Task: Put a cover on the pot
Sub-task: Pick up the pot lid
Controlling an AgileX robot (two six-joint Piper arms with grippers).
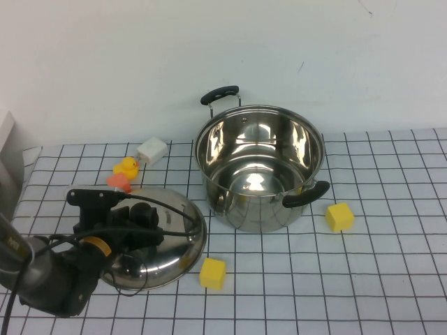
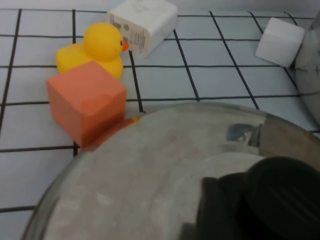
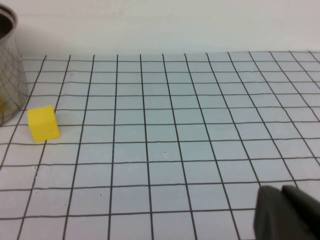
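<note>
Hovering over the lid (image 1: 164, 241) on the desk's (image 1: 391, 279) left, the left pincer (image 1: 150, 223) sits at its knob (image 2: 280, 200); its grip I cannot tell. Right pincer (image 3: 287, 212) is parked, shut and empty. Open pot (image 1: 260, 167) stands centre. Next: lift, carry right, lower squarely.

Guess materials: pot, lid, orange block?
Pot: polished stainless steel, mirror reflections; handles look like black plastic. Lid: same shiny steel. Orange block: matte, likely foam or painted wood. Left end effector sits over the lid; right end effector is near the table edge.
</note>
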